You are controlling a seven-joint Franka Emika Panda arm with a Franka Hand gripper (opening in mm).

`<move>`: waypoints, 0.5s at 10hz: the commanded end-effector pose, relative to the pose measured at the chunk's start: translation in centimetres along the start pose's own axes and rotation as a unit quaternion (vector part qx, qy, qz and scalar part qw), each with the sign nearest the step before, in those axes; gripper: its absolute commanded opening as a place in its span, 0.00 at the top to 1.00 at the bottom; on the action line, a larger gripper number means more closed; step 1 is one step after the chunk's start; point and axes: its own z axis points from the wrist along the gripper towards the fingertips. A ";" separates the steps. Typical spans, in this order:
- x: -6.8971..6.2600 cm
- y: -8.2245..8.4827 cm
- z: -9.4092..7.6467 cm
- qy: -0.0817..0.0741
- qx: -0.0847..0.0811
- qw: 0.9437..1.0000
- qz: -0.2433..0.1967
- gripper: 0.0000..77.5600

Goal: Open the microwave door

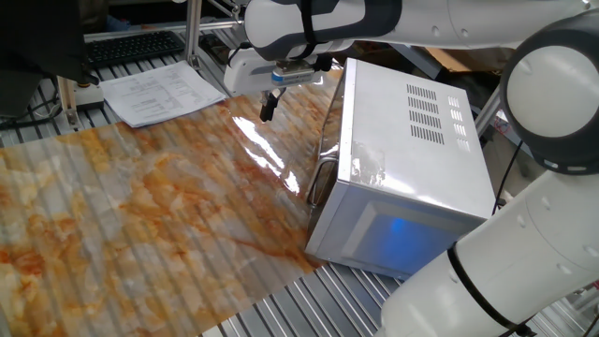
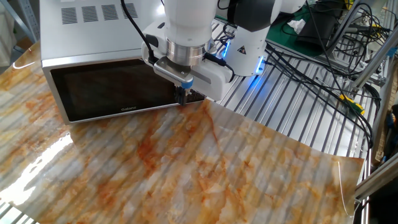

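The microwave [image 1: 402,159] is sitting at one edge of the table, a large white box with vent slots on its casing and a blue-glowing rectangle on one side. The microwave door [image 2: 115,93] is showing as a dark, glossy front panel, lying flush with the casing, with a curved silver bar handle [image 1: 320,181] standing along one side of it. The gripper [image 2: 182,98] is hanging fingers-down just in front of the door at the end near that handle, its dark fingers drawn close together with nothing between them. The table is wearing a shiny marbled orange-and-grey sheet [image 2: 186,168] over a slatted metal top [image 2: 292,118]. Papers [image 1: 161,92] and a keyboard [image 1: 136,45] are lying beyond the sheet, and cables [image 2: 323,50] are trailing across the slats.
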 end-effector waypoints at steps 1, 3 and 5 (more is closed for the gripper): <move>0.0 0.0 0.0 0.082 -0.037 0.993 -0.079 1.00; 0.0 0.0 0.0 0.085 0.002 0.993 -0.084 1.00; 0.0 0.0 0.0 0.085 0.000 0.993 -0.083 1.00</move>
